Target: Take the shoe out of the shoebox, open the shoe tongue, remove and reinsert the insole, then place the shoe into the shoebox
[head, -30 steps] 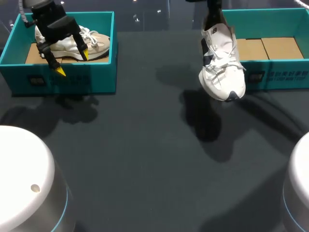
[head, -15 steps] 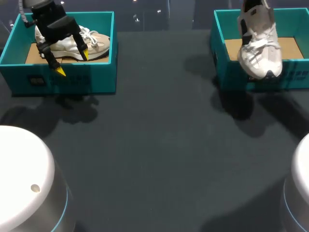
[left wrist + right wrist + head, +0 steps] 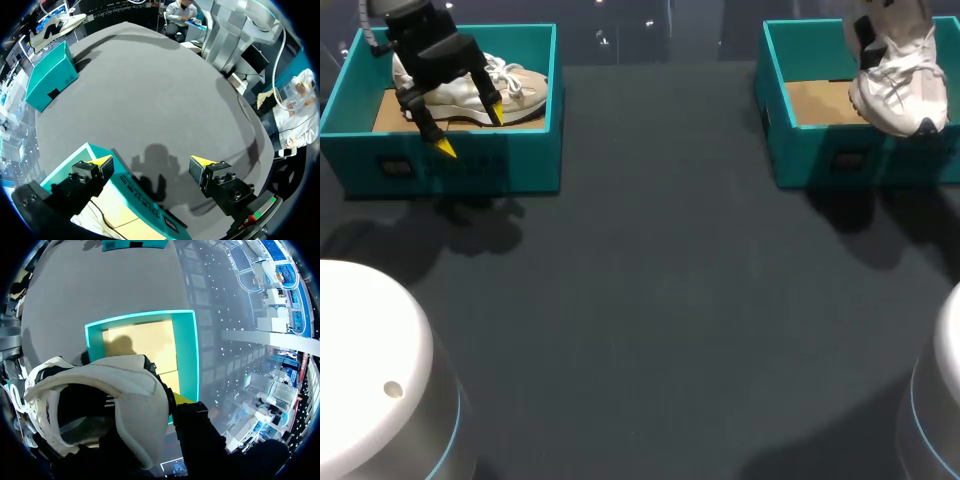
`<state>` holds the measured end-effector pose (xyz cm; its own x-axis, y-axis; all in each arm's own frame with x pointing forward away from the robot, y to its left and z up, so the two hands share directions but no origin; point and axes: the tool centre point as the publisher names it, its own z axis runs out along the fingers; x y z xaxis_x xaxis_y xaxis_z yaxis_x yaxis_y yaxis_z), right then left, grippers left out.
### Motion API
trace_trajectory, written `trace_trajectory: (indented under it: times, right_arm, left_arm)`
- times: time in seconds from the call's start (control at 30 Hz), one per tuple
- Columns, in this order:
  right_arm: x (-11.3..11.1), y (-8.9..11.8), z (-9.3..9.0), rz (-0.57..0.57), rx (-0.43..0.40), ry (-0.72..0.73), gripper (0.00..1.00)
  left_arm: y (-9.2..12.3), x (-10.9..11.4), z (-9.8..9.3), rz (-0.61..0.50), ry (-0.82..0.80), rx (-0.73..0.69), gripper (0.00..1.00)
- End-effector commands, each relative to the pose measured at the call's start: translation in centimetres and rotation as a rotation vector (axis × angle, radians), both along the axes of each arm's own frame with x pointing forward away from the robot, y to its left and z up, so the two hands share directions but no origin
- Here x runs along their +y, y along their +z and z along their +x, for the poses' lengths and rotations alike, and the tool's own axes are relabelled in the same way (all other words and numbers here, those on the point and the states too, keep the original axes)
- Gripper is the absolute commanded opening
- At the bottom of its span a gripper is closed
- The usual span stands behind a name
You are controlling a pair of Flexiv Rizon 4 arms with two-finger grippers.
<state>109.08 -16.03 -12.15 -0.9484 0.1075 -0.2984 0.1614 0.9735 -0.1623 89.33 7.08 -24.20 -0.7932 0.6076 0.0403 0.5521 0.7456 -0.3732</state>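
A white shoe with dark panels (image 3: 898, 78) hangs toe-down over the right teal shoebox (image 3: 840, 158). My right gripper (image 3: 170, 405) is shut on the shoe's (image 3: 107, 390) heel collar, above the box's (image 3: 186, 347) brown cardboard floor. The right arm itself is almost out of the head view. My left gripper (image 3: 470, 130) stands open over the front wall of the left teal shoebox (image 3: 450, 165), in which a beige and white shoe (image 3: 485, 88) lies. In the left wrist view the gripper (image 3: 153, 161) holds nothing, one finger over the box wall (image 3: 125, 182).
The two shoeboxes stand at the table's far left and far right. The dark table top (image 3: 650, 290) stretches between them and toward the near edge. White rounded arm bases (image 3: 365, 370) rise at both near corners.
My right arm has carried the white shoe to the right and back, from in front of the box's left end to above the box. The left arm has not moved.
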Motion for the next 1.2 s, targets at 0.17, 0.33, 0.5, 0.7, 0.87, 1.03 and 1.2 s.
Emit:
trace_trajectory:
  times: [0.17, 0.33, 0.5, 0.7, 0.87, 1.03, 1.2]
  right_arm:
    - [-6.2, -0.2, 2.7, 0.003, -0.039, -0.106, 0.0]
    - [-9.6, 0.3, 4.5, -0.013, -0.067, -0.117, 0.0]
    - [-11.1, 0.0, 5.1, -0.03, -0.065, -0.124, 0.0]
    - [-13.9, -1.2, 3.9, 0.054, -0.055, -0.47, 0.0]
    - [-15.7, -1.9, 2.4, 0.112, -0.079, -0.693, 0.0]
    - [-16.6, -2.2, 1.6, 0.134, -0.091, -0.837, 0.0]
    - [-16.6, -2.2, 1.6, 0.134, -0.091, -0.837, 0.0]
  left_arm:
    - [0.0, 0.0, 0.0, 0.002, -0.001, 0.0, 1.0]
    - [0.0, 0.0, 0.0, 0.002, -0.001, 0.0, 1.0]
    - [0.0, 0.0, 0.0, 0.002, -0.001, 0.0, 1.0]
    - [0.0, 0.0, 0.0, 0.002, -0.001, 0.0, 1.0]
    - [0.0, 0.0, 0.0, 0.002, -0.001, 0.0, 1.0]
    - [0.0, 0.0, 0.0, 0.002, -0.001, 0.0, 1.0]
    - [0.0, 0.0, 0.0, 0.002, -0.001, 0.0, 1.0]
